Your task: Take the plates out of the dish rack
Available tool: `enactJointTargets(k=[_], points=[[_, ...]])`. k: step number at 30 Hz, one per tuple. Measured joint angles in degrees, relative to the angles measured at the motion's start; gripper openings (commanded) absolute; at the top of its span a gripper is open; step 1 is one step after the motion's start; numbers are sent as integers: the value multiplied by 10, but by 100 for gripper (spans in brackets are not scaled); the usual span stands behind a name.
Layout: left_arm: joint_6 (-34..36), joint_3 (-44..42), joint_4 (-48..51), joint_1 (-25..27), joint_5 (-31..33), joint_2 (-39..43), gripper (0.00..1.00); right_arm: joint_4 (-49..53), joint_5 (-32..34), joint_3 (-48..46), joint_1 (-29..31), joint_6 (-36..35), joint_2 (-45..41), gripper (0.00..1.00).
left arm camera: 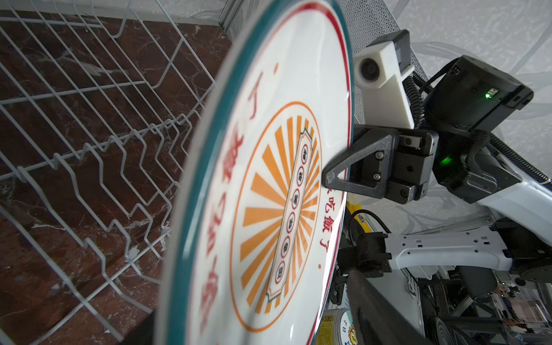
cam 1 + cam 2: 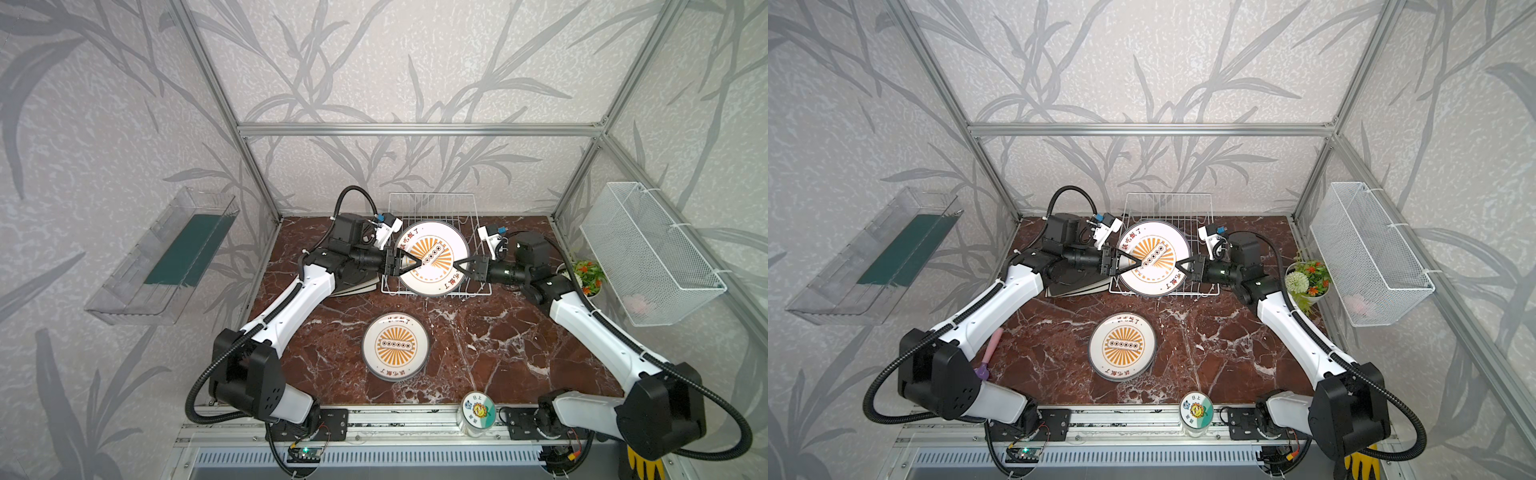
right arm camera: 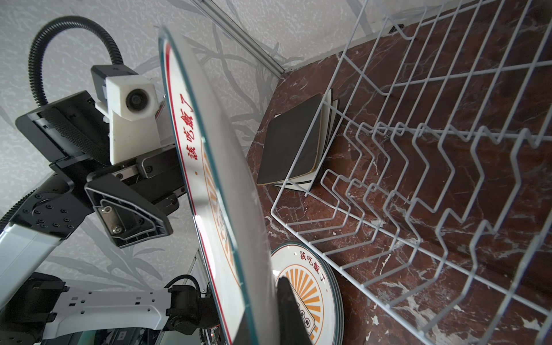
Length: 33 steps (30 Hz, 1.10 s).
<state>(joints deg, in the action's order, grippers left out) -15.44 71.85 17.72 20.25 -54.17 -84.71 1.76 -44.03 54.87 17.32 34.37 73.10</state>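
Red marble tabletop (image 2: 498,340), leaf-patterned walls. Sunburst plate (image 2: 432,258) is held tilted above the dish rack (image 2: 432,203), face frontward. It is round, so no long axis; banner diagonal. Right gripper (image 2: 456,265) pinches its right rim. Left gripper (image 2: 419,262) straddles the left rim, jaws apart. Judgement: close left squarely, then let go with the right and carry the plate to the stack.

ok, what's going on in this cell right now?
Both arms are on one round sunburst plate over the dish rack. The right gripper is shut on one edge; the left gripper straddles the opposite edge, jaws not clamped. The rack looks otherwise empty. More sunburst plates are stacked on the table, square plates beside the rack.
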Motion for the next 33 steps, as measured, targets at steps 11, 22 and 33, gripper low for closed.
enactJointTargets(k=[11, 22, 33], points=[[2, 0, 11, -1, 4, 0, 26, -17, -21, -5, 2, 1, 8, 0], [-28, 0, 12, -9, -15, 0, 0, -39, -50, -9, -4, -2, 16, 1], [-38, -14, 23, -5, 25, 24, 0, 42, 2, 18, 3, -40, 12, 57]])
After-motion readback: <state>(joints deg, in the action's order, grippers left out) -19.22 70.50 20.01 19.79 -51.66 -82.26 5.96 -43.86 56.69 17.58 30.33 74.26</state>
